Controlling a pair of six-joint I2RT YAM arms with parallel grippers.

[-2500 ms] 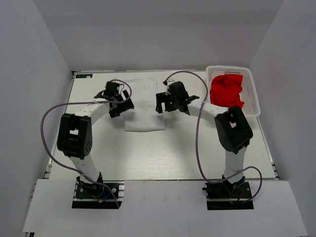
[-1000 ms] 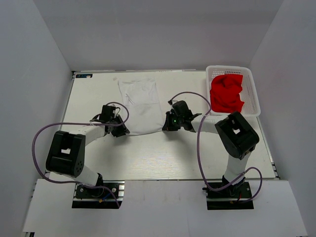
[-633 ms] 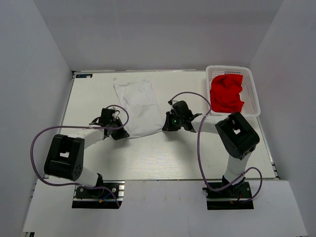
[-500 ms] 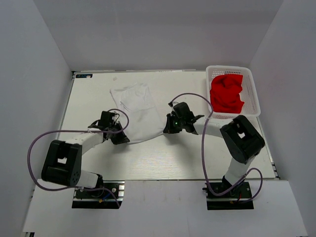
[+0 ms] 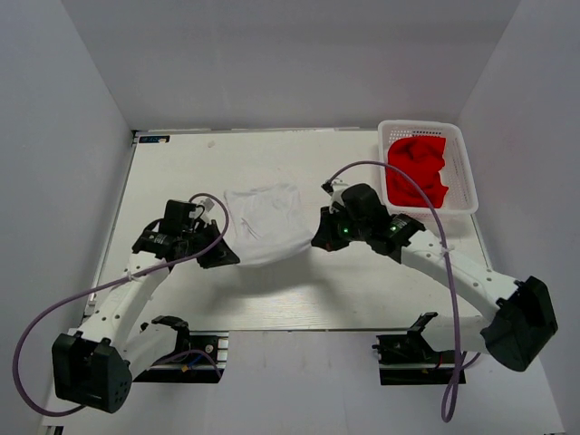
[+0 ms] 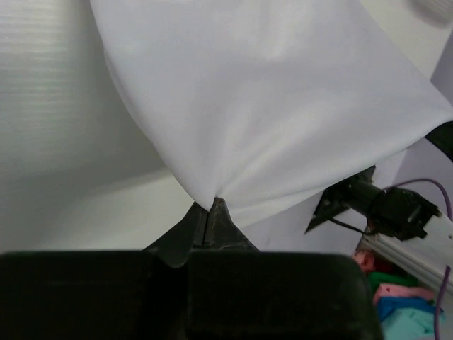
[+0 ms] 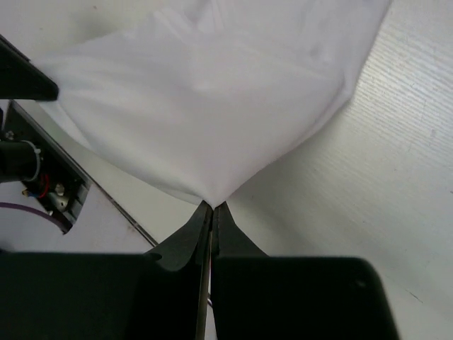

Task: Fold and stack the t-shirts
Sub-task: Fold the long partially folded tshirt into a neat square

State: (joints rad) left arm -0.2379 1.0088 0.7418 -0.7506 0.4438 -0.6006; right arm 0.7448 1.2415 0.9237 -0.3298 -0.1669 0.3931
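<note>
The white t-shirt (image 5: 267,225) hangs lifted above the middle of the table, stretched between both grippers. My left gripper (image 5: 227,256) is shut on its near left corner; in the left wrist view the cloth (image 6: 269,106) fans out from the pinched tips (image 6: 210,205). My right gripper (image 5: 318,243) is shut on the near right corner, and the shirt (image 7: 205,99) spreads away from its closed tips (image 7: 211,205). The red t-shirt (image 5: 417,169) lies crumpled in the basket at the far right.
The white lattice basket (image 5: 460,149) stands at the table's far right corner. Purple cables loop from both arms. The table's near edge and the arm bases lie on the near side of the hanging shirt.
Both grippers have pulled the white shirt's near edge toward the arm bases and lifted it off the table. The left gripper closed on its corner. The far part of the shirt slid nearer.
</note>
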